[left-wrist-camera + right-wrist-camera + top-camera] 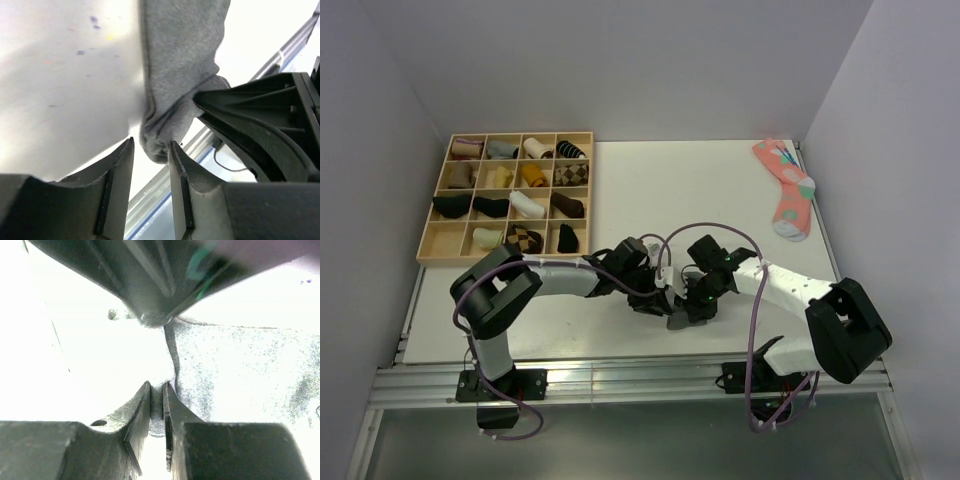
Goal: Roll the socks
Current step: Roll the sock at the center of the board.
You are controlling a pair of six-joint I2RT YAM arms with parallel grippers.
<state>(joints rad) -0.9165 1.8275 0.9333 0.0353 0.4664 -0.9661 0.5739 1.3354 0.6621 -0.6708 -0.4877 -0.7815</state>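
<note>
A dark grey sock [180, 65] hangs in front of the left wrist camera, its lower end bunched. My left gripper [151, 142] is open; the sock's end dips between the fingertips, brushing the right finger and clear of the left one. My right gripper [156, 385] is shut on a fold of the sock [235, 365], with fabric pinched between its pads. In the top view both grippers meet near the table's front middle, left gripper [660, 298] beside right gripper [692, 305], and a bit of the sock [677, 321] shows just below them.
A wooden compartment tray [504, 133] holding several sock rolls stands at the back left. A salmon-pink dotted sock [788, 188] lies at the back right. The table's metal front rail [620, 375] runs just in front of the grippers.
</note>
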